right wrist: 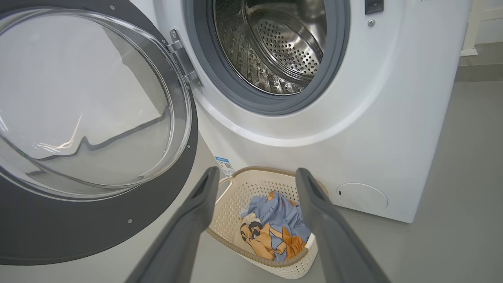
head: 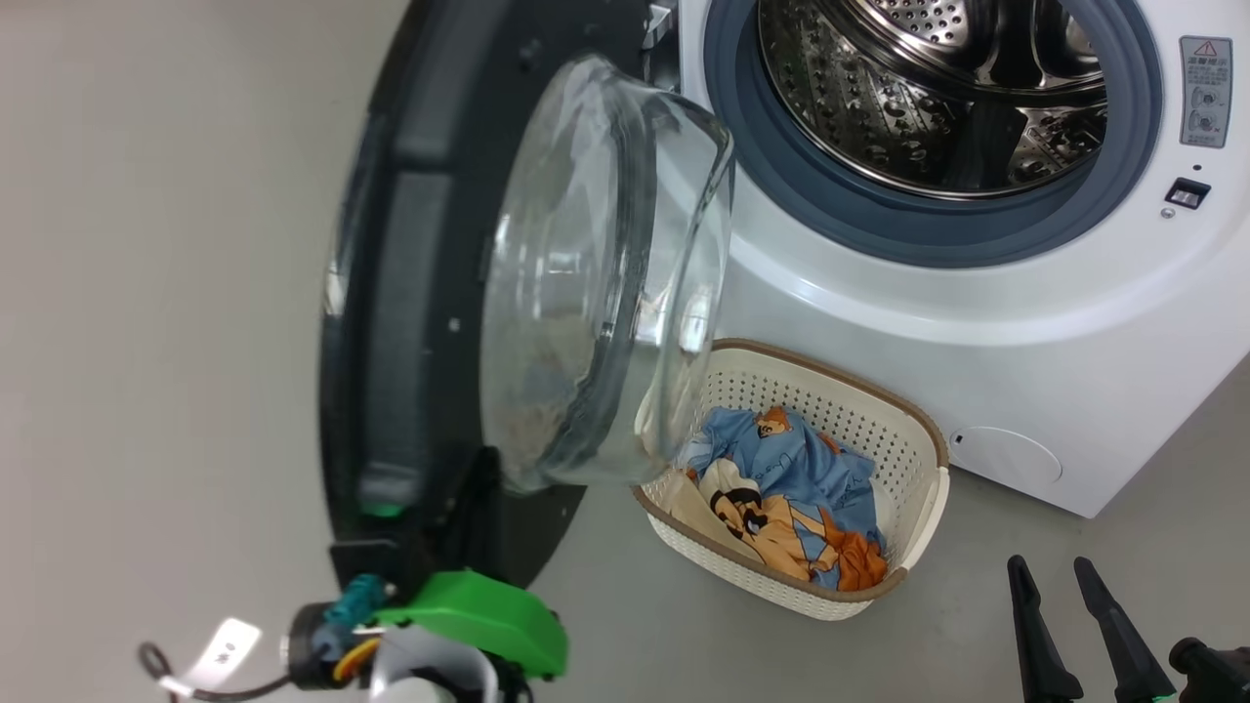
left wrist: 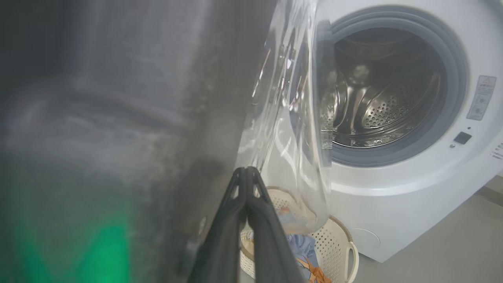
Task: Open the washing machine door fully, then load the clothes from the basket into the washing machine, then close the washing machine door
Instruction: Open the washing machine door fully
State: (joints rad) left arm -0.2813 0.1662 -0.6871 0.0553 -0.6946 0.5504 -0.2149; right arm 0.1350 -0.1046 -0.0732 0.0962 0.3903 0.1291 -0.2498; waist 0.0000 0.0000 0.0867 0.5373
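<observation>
Our left gripper (left wrist: 246,169) has its two dark fingers pressed together with nothing between them. The tips lie close against the inner face of the washing machine door (head: 391,293), where the black rim meets the glass. We cannot tell whether they touch it. Our right gripper (right wrist: 256,173) is spread wide and holds nothing. It hangs at the near right above the grey floor (head: 146,342), apart from everything and pointing towards the basket (right wrist: 232,204).

The door stands open, swung out to the left of the opening on a metal hinge (right wrist: 182,59). Its rim is broad and glossy black, and its clear glass bowl (head: 605,273) bulges towards the machine.

The basket sits on the floor just in front of the washing machine (head: 977,371), below the opening and beside the door's lower edge. It is cream-white with perforated walls and a brown woven-look band around the rim. The clothes (head: 781,488) lie bunched inside it, light blue, orange and cream fabric with black-outlined cartoon prints.

Behind it, the white machine shows a perforated steel drum (head: 908,88) ringed by a grey rubber seal (head: 879,220). A small blue label (right wrist: 224,165) sits low on its front, near the basket.
</observation>
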